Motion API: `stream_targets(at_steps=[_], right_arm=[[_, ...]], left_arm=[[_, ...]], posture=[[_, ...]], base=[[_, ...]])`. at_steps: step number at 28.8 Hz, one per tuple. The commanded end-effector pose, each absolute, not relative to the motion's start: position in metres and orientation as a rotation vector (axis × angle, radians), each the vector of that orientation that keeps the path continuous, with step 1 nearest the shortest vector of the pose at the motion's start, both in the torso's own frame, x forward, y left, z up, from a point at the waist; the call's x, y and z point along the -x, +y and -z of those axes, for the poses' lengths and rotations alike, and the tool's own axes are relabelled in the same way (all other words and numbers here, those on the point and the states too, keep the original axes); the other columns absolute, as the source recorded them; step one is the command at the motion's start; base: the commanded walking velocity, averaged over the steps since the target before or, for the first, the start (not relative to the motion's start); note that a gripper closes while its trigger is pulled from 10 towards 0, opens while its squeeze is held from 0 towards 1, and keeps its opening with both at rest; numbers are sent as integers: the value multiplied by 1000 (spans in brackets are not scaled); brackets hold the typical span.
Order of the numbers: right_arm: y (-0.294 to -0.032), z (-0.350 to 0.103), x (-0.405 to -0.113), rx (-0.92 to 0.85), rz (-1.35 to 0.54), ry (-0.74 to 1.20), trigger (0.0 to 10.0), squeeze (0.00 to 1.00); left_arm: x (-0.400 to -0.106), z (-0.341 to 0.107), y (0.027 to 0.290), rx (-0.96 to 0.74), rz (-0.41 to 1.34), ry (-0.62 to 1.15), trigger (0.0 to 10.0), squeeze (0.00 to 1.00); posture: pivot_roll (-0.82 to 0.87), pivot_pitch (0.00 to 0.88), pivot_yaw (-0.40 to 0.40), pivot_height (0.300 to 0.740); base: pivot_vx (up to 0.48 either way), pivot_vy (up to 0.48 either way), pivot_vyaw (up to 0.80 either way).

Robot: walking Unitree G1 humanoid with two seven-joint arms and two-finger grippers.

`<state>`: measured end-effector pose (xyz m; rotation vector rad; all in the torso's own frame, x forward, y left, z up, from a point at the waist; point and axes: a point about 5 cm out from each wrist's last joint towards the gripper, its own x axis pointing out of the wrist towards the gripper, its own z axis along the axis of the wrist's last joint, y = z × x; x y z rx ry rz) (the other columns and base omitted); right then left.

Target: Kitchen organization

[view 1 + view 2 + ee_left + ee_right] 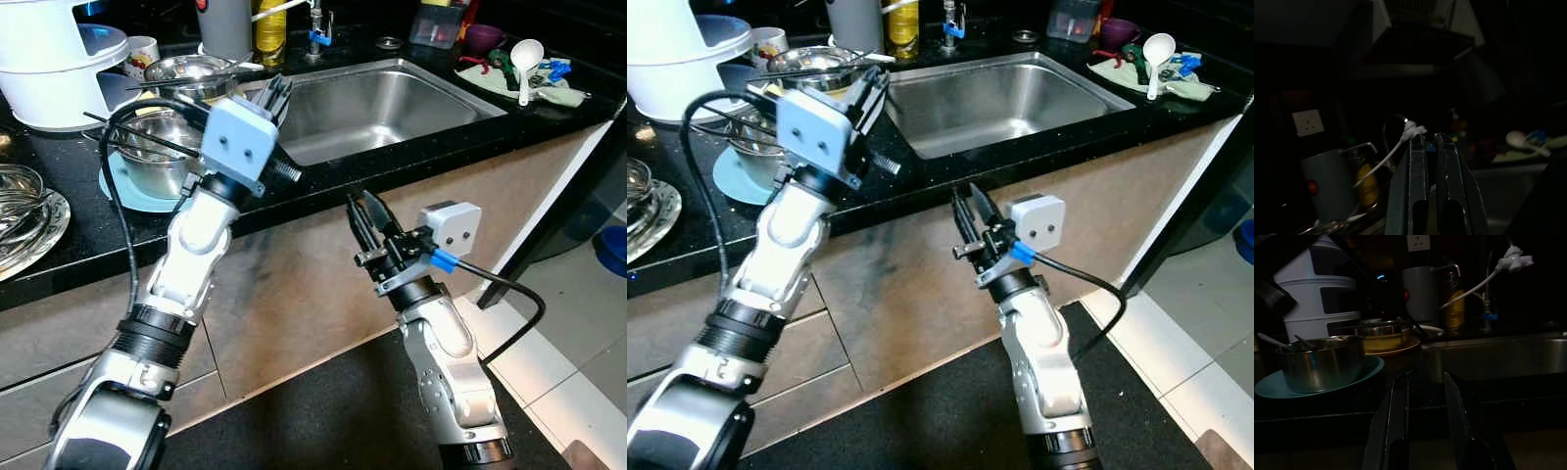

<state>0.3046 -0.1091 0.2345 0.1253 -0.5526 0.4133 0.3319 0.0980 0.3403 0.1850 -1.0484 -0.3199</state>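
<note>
Nothing looks sorted yet, as far as I can judge: both grippers carry nothing and the worktop is crowded. My left gripper [277,93] is raised over the counter's front edge, at the sink's [392,88] left rim, fingers pressed together. My right gripper [367,217] hangs lower, in front of the cabinet face below the counter edge, its fingers a little apart with nothing between them.

Left to handle: a steel bowl [157,157] on a teal plate [122,191] near the front edge left of the sink, another steel bowl [191,70] behind it, and a white ladle [526,59] on a cloth at the counter's right end.

From the right wrist view I get the bowl side-on with utensil handles poking out, and a wall socket [1418,242] above a grey jug [1422,293]; the head views cut that wall off. The left wrist view is very dark.
</note>
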Motion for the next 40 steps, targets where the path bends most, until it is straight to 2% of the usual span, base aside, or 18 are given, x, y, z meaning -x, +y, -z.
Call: stream_targets(at_steps=[1, 7, 10, 11, 13, 19, 22, 23, 27, 29, 36, 40], right_arm=[[-115, -235, -303, -117, -380, -569, 10000, 0], [-122, -234, -306, -128, -316, -558, 10000, 0], [-124, -234, -307, -135, -299, -553, 10000, 0], [-127, -232, -309, -133, -281, -533, 10000, 0], [-127, -231, -310, -127, -279, -519, 10000, 0], [-128, -226, -312, -104, -285, -490, 10000, 0], [-129, -222, -311, -95, -290, -473, 10000, 0], [-130, -220, -309, -99, -294, -463, 10000, 0], [-132, -219, -308, -102, -293, -461, 10000, 0], [-135, -217, -306, -123, -286, -457, 10000, 0], [-137, -217, -306, -122, -281, -464, 10000, 0], [-139, -224, -303, -107, -293, -508, 10000, 0]], left_arm=[[-331, -339, 99, -134, 328, -1035, 0, 0], [-340, -334, 108, -23, 318, -942, 0, 0], [-341, -333, 109, -20, 312, -929, 0, 0], [-343, -328, 111, -28, 315, -881, 9686, 0], [-342, -327, 111, -25, 320, -874, 10000, 0], [-341, -321, 111, -9, 335, -840, 10000, 0], [-340, -316, 105, 8, 407, -809, 10000, 0], [-333, -313, 97, 67, 533, -782, 10000, 0], [-325, -312, 92, 117, 632, -772, 10000, 0], [-317, -311, 95, 237, 736, -738, 10000, 0], [-317, -312, 109, 359, 718, -730, 10000, 0], [-321, -314, 119, 350, 683, -737, 10000, 0]], posture=[[-103, 170, 14, 740], [-105, 177, 13, 740], [-104, 180, 10, 740], [-104, 180, 10, 740], [-104, 180, 10, 740], [-104, 180, 10, 740], [-104, 180, 10, 740], [-103, 181, 7, 740], [-103, 181, 7, 740], [-104, 183, 9, 740], [-97, 182, 12, 740], [-95, 180, 13, 740]], base=[[0, 0, 0], [0, 0, 0], [0, 0, 0], [0, 0, 0], [0, 0, 0], [0, 0, 0], [0, 0, 0], [0, 0, 0], [0, 0, 0], [0, 0, 0], [0, 0, 0], [0, 0, 0]])
